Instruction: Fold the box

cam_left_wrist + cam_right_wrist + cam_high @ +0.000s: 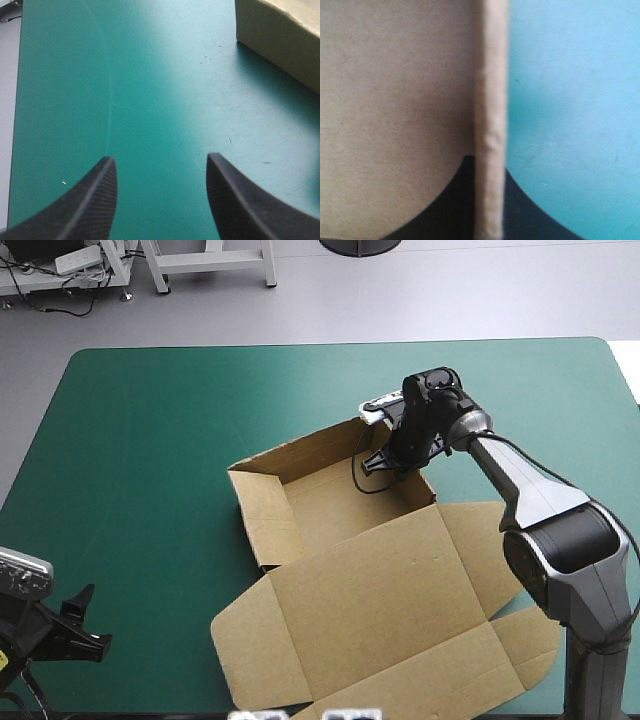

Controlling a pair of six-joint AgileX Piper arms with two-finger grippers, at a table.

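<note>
The brown box (330, 510) lies mid-table as an open tray with raised walls, its lid (390, 610) spread flat toward the near edge. My right gripper (392, 462) reaches down onto the tray's far right wall. In the right wrist view that wall's top edge (490, 120) runs straight between the two black fingers (452, 200), which are all but shut on it. My left gripper (80, 625) hangs over the bare cover near the front left corner. Its fingers (95, 200) stand apart with nothing between them, and a corner of the box (280, 35) shows ahead of it.
The teal-green cover (150, 440) lies bare to the left of and beyond the box. The lid's side flaps (525, 640) reach close to the near right edge of the table.
</note>
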